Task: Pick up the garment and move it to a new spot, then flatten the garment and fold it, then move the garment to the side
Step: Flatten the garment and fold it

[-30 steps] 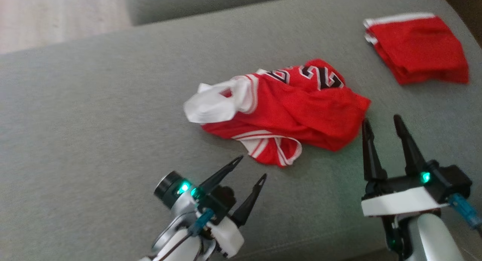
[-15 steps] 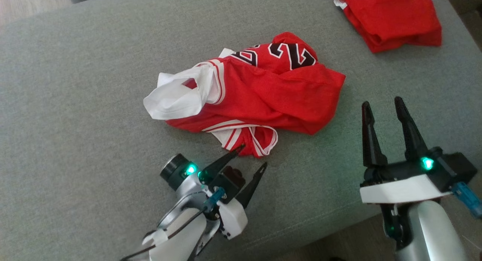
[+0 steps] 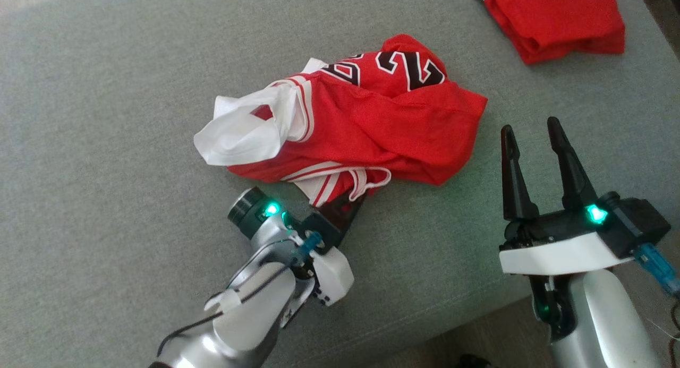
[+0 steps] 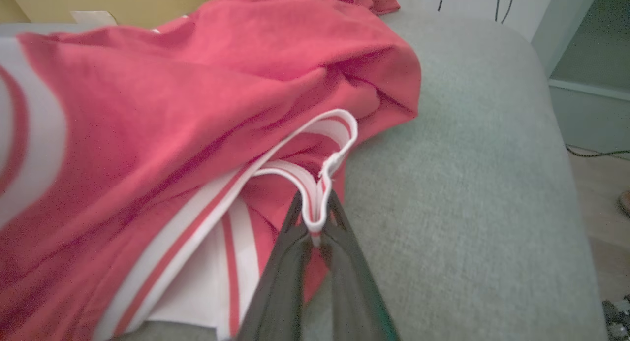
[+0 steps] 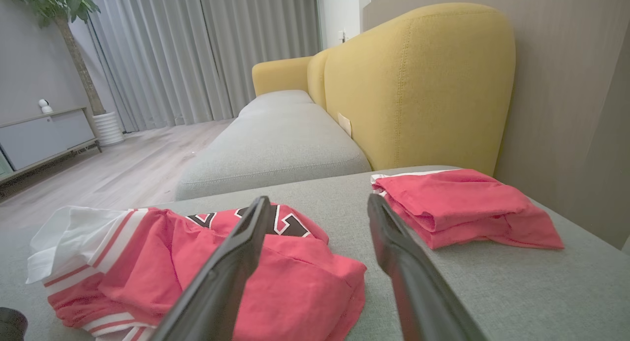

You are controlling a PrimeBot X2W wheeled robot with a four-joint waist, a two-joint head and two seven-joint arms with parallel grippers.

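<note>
Head view: crumpled red-and-white garment [image 3: 372, 123] at mid sofa seat [image 3: 106, 145], still a heap, not flattened. Left pincer [image 3: 348, 200] at heap's near edge, clamped on striped trim [image 3: 340, 179] there. Right pincer [image 3: 530, 125] with jaws wide apart, empty, just beside heap's right end, not touching, toward front right of seat. Folded red garment [image 3: 558, 17] at far right corner, well apart from heap. Left wrist view: both dark fingers [image 4: 295, 232] pinched together on a loop of white-and-red striped trim [image 4: 315, 203]; rest of garment [image 4: 197, 109] slack on grey sofa seat [image 4: 467, 183], no lift apparent. Right wrist view: open jaws framing heap's right end and some bare seat, garment [image 5: 305, 282] low left, folded red garment [image 5: 457, 203] right, yellow backrest [image 5: 418, 85] behind. Progress, as judged: early in first step, grip made on trim, pick-up and move to new spot not yet done; flattening, folding and moving aside all left. Writing: black white-edged numerals [image 3: 409, 68] on upper fold of heap, creased and partly hidden, maybe a 2 among them, cannot tell for sure; no brand mark or label readable.
</note>
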